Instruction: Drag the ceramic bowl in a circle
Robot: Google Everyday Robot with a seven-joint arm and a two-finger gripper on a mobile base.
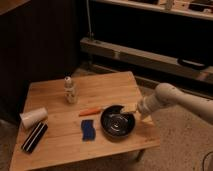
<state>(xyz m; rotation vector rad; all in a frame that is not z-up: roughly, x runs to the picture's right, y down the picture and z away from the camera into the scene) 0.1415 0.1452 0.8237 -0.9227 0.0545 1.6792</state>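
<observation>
The ceramic bowl [117, 125] sits on the worktop [60, 147] just left of the jaws, with the gripper [131, 109] at its right rim; whether the jaws clasp it cannot be told.

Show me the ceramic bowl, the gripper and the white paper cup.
ceramic bowl [117, 123]: camera view, on its shiny inner bottom.
gripper [131, 108]: camera view, on its tip, at the bowl's right rim.
white paper cup [33, 118]: camera view, on its side wall; it lies on its side.
</observation>
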